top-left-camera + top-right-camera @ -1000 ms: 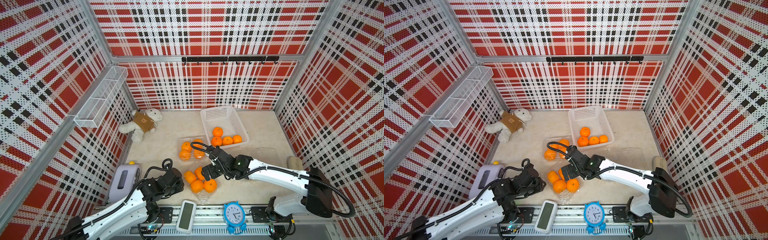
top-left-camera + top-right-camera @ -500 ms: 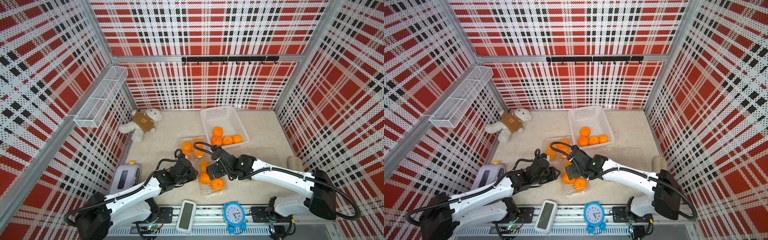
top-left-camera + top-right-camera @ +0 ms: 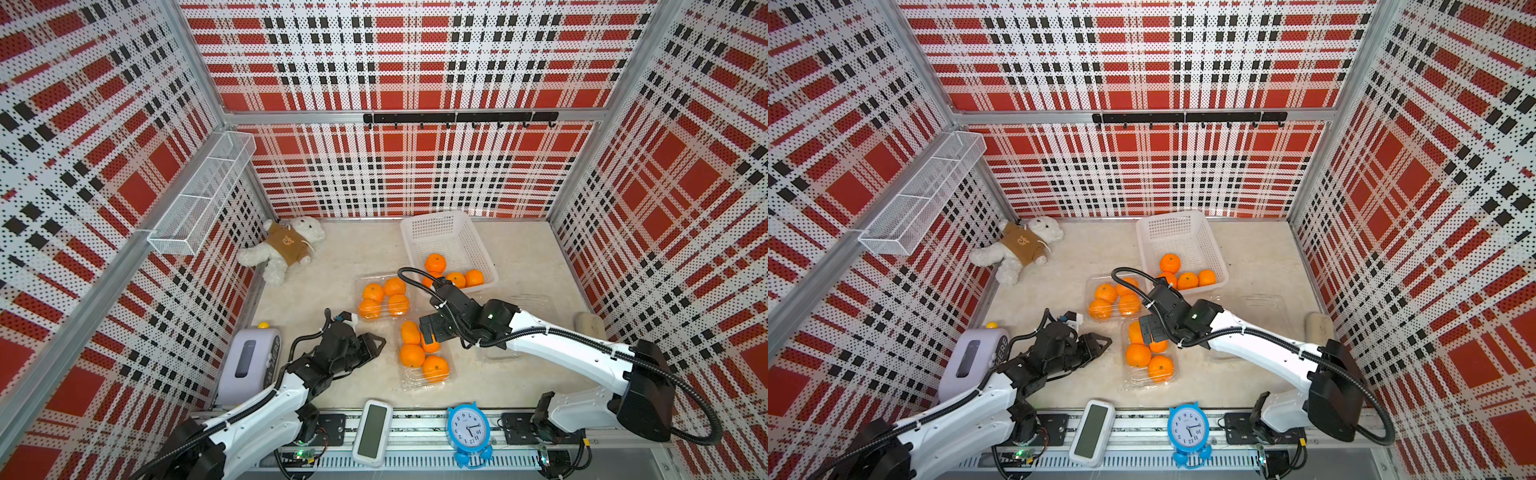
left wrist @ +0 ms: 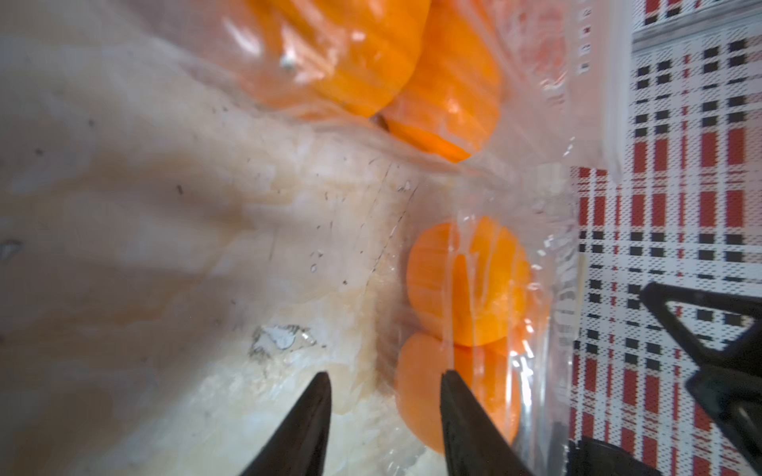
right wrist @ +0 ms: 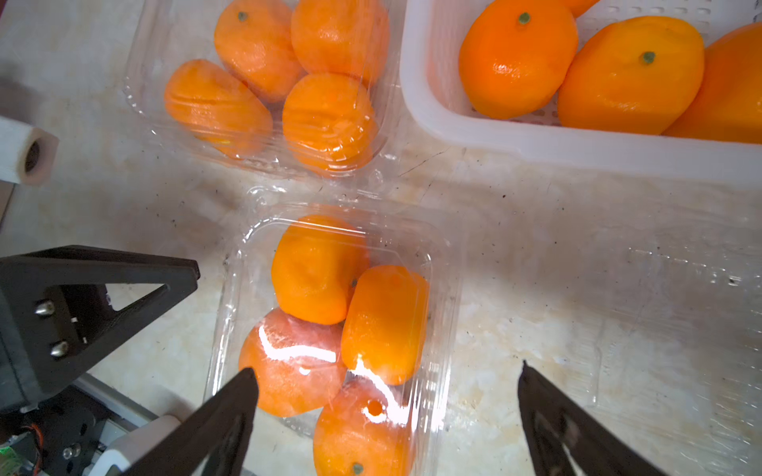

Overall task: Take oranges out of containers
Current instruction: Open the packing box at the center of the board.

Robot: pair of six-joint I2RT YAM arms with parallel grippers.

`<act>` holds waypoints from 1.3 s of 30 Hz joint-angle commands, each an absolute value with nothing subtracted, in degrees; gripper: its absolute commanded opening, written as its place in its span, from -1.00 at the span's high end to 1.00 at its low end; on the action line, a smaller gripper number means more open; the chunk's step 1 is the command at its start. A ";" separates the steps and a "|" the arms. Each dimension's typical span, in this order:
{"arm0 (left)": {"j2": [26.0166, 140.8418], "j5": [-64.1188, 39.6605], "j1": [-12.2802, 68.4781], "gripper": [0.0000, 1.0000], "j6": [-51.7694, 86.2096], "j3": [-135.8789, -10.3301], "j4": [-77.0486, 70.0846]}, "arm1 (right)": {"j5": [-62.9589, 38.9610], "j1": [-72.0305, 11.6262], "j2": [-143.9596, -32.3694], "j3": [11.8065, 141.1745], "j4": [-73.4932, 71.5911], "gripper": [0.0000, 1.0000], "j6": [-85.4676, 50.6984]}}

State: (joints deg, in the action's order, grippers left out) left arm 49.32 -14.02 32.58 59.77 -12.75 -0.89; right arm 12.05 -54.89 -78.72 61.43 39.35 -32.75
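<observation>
Four oranges lie in the near clear container, seen through its plastic in the right wrist view. A second container behind it holds four more oranges. An empty container lies to the right, partly under my right arm. My right gripper hangs wide open over the near container with nothing gripped. My left gripper is open just left of that container, with only table between its jaws.
The white basket at the back holds four oranges. A teddy bear lies back left; a purple device stands at the left wall. A blue clock and white timer stand on the front rail.
My left arm reached forward and right to the near container, which shifted right and turned. Its jaws have widened. The right gripper stayed open above the container.
</observation>
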 commanded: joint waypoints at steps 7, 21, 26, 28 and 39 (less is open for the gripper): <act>55.16 -24.54 28.65 -0.07 57.26 -12.38 -14.87 | 7.89 -54.17 -78.29 59.24 29.84 -1.00 -30.67; 60.76 -28.61 28.12 0.36 55.56 -10.73 -21.93 | 1.45 -51.21 -79.75 56.67 23.33 -1.00 -32.42; 60.27 -28.41 26.98 0.37 54.58 -10.46 -18.55 | 1.05 -50.57 -80.84 56.81 23.42 -1.00 -32.74; 60.22 -28.57 26.16 0.38 54.19 -10.03 -17.73 | 0.75 -50.46 -81.12 56.87 23.29 -1.00 -32.78; 60.14 -29.60 25.65 0.42 53.44 -9.93 -17.11 | -0.44 -50.43 -83.75 57.37 22.15 -1.00 -33.08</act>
State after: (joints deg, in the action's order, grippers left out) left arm 60.71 -28.69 25.96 53.91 -10.13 -17.47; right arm 0.19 -50.63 -82.76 56.86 24.62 -32.62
